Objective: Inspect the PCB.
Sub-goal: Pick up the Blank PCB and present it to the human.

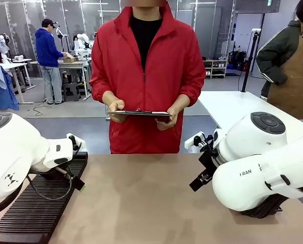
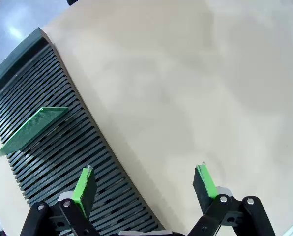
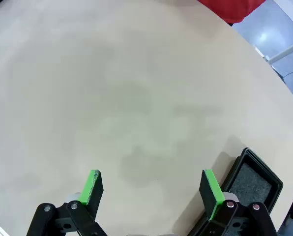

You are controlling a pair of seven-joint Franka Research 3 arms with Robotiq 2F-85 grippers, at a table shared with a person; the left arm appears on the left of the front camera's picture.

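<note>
The PCB (image 2: 31, 129), a thin green board with a dotted face, stands tilted on edge in a slot of the black ribbed rack (image 2: 63, 162). In the left wrist view my left gripper (image 2: 145, 189) hangs open above the rack's edge and the table, apart from the board, with nothing between its green pads (image 2: 85, 189). My right gripper (image 3: 154, 191) is open over bare tan table, holding nothing.
Across the table, a person in a red jacket holds a clipboard (image 1: 140, 114) flat in both hands. The long black rack (image 1: 34, 213) lies along the table's left side. A shallow black tray (image 3: 252, 182) sits beside my right gripper.
</note>
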